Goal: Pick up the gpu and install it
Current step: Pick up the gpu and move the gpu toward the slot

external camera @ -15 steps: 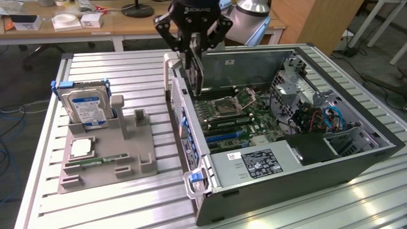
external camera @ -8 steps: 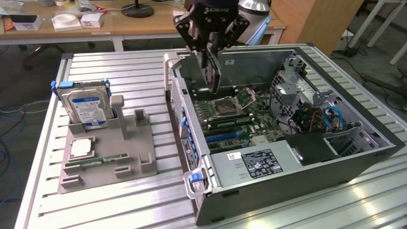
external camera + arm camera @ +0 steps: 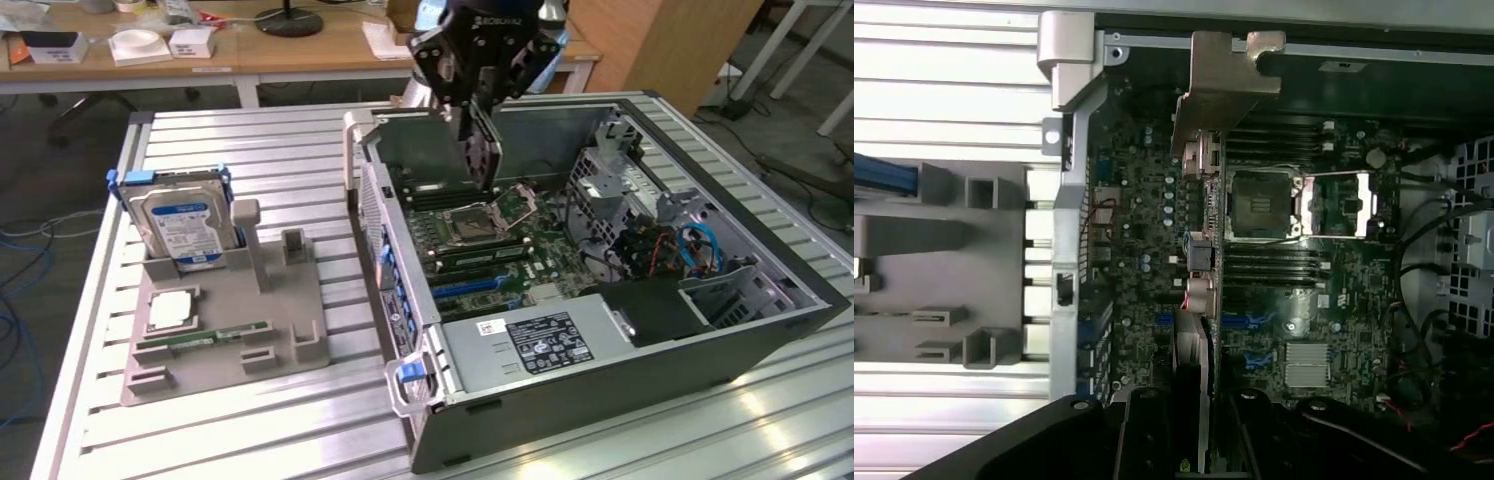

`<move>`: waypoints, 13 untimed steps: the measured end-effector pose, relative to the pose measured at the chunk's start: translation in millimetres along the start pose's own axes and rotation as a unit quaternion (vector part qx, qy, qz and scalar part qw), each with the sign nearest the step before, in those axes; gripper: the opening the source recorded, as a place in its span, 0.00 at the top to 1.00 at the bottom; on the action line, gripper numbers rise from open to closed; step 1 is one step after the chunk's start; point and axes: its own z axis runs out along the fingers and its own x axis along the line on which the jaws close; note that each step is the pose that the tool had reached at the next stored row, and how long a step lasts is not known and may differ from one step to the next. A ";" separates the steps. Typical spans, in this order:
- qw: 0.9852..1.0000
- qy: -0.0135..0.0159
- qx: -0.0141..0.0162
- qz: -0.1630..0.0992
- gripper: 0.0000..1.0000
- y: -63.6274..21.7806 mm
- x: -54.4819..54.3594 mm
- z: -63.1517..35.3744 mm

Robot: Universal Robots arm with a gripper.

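While clamped in the claw [image 3: 475, 102], the gpu [image 3: 483, 155] hangs on edge over the open computer case [image 3: 627, 380].
From the exterior view's left: a hard drive [image 3: 183, 225] stands upright in a grey holder [image 3: 287, 310] on the slatted worktop [image 3: 227, 140], and a memory stick [image 3: 200, 337] lies flat in the same holder. Just beside the holder stands the case, its motherboard [image 3: 534, 250] exposed. The claw grasps the card's upper edge. The card is vertical, its lower edge still well above the board and the processor socket [image 3: 483, 215]. In the wrist view, the silvery bracket [image 3: 1229, 75] lies toward the case wall.
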 end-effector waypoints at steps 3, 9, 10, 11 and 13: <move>1.000 0.000 0.001 0.001 0.73 -0.1 -9.0 0.1; 1.000 0.007 0.012 0.003 0.73 0.0 -22.4 -0.6; 1.000 0.009 0.014 0.003 0.73 0.0 -24.6 -0.7; 1.000 0.010 0.016 0.003 0.73 0.0 -26.7 -0.6; 1.000 0.012 0.019 0.003 0.73 0.1 -31.5 -0.5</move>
